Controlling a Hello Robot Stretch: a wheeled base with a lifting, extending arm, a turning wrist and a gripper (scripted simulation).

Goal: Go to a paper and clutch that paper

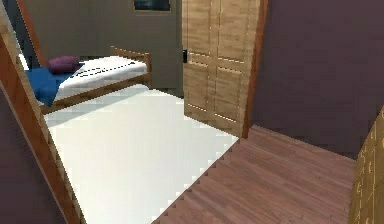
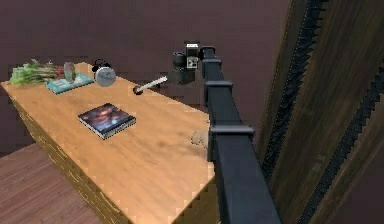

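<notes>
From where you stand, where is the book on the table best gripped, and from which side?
The book lies flat, cover up, on the table, bare wood around it. Probably come down from above with the claw and grip two opposite edges across its narrower side: only thin edges are exposed.

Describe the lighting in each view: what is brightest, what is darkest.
Forward view: the pale rug is brightest, the purple wall at its right dim. Arm side view: the wooden tabletop is well lit, the far wall behind it dark, the arm nearly black.
</notes>
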